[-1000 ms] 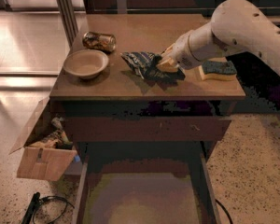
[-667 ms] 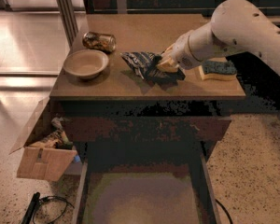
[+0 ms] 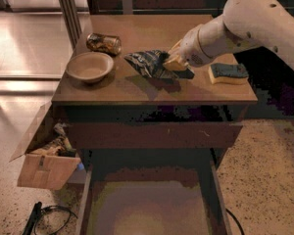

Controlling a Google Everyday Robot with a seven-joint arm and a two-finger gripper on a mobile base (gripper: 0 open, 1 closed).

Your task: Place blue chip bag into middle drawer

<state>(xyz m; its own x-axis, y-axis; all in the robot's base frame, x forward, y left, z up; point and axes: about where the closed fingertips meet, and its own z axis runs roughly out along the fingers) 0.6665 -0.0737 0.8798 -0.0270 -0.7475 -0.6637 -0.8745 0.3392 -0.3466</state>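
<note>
The blue chip bag [image 3: 148,62], crumpled dark foil with white markings, is held just above the tabletop's middle, its right end up at my gripper [image 3: 175,62]. The gripper reaches in from the right on a white arm and is shut on the bag's right edge. The middle drawer [image 3: 152,207] is pulled out low in front of the cabinet, with a plain tan floor and thin dark side walls. Nothing shows inside it.
A tan bowl [image 3: 89,66] and a crushed can [image 3: 104,43] sit on the table's left. A blue-topped yellow sponge [image 3: 228,73] lies at the right. A drawer with a reddish-brown front [image 3: 152,134] is under the tabletop. A cardboard box [image 3: 45,156] and cables [image 3: 44,217] are on the floor at left.
The gripper and the bag have risen very slightly. Nothing else has moved.
</note>
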